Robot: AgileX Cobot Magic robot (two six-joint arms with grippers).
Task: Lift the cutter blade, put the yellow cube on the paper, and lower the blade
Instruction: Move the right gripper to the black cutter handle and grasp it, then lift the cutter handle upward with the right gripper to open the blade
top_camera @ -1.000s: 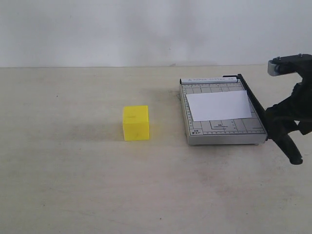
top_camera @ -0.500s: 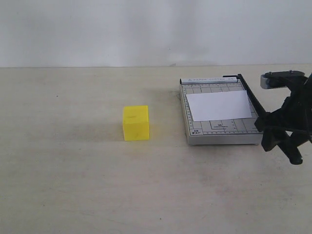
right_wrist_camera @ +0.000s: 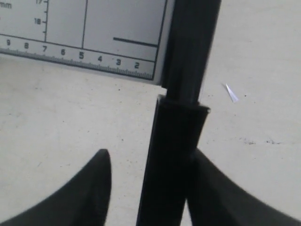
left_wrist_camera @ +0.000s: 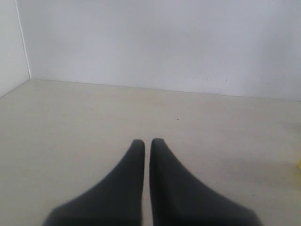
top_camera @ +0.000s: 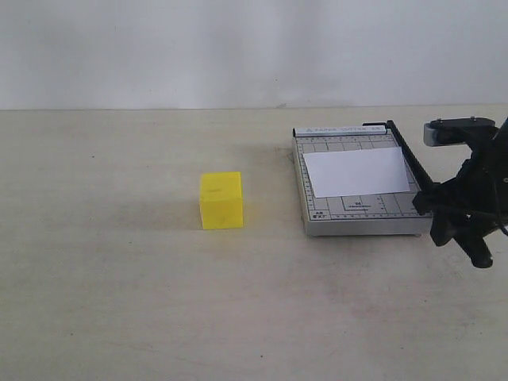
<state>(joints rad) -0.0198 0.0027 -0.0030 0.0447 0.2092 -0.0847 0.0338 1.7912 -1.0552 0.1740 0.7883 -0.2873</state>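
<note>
At the near end of the cutter base, the right claw straddles the handle of the lowered cutter blade, part open, one finger touching it and the other just clear; the left claw is clenched on nothing. Since a second ago the right arm has shifted in toward the cutter, while the yellow cube stays on the worktop, well apart from the paper.

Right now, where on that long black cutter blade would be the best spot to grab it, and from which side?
Best is the thick handle end of the cutter blade. It sticks out past the grey base, with bare table on either side. Come down from above with one finger on each long side, the way the right gripper straddles it.
</note>
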